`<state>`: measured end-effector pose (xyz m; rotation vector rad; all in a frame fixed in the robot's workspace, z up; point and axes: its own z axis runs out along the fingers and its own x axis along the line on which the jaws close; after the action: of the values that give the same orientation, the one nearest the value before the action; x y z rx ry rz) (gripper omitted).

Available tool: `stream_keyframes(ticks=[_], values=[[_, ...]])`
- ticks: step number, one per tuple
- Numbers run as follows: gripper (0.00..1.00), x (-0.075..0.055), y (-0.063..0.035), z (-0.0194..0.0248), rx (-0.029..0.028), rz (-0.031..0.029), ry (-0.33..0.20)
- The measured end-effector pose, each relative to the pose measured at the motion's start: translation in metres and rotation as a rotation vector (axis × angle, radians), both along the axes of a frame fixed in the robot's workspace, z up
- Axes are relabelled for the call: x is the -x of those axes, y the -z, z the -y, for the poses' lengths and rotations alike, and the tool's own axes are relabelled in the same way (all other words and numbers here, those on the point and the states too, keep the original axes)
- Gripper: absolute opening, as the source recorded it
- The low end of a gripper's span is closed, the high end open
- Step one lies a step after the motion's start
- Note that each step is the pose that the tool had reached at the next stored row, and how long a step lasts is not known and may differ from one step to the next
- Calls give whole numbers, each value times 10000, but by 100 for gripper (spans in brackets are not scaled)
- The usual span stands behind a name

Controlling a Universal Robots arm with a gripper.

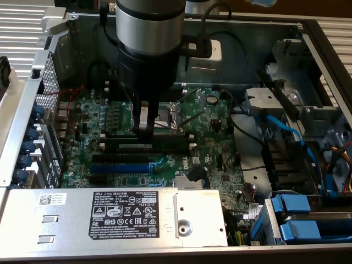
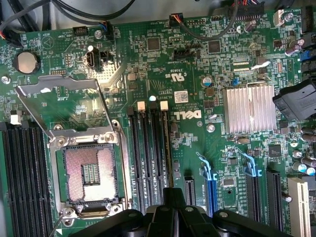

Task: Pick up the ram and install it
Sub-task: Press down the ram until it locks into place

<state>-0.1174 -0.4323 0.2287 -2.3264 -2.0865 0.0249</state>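
Note:
The ram (image 1: 148, 145), a long dark green stick with a white label strip, stands on edge in a black slot just in front of the open CPU socket (image 1: 165, 116). My gripper (image 1: 144, 131) comes straight down over the ram's middle, fingers shut, tips at its top edge. The tips do not pinch that edge; whether they rest on it I cannot tell. In the wrist view the ram (image 2: 168, 148) is a thin edge-on line among the black slots, running in under the shut gripper (image 2: 173, 193).
Black and blue expansion slots (image 1: 121, 164) lie in front of the ram. The power supply box (image 1: 110, 217) stands at the near edge. A heatsink (image 2: 249, 109), the raised socket lid (image 2: 64, 106), blue cables and drive bays (image 1: 308, 220) crowd the exterior view's right.

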Motion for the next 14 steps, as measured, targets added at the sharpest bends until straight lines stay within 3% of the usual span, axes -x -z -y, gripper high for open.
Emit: stream_keyframes(ticks=[14], values=[[10, 0, 24, 1, -21, -1, -1]])
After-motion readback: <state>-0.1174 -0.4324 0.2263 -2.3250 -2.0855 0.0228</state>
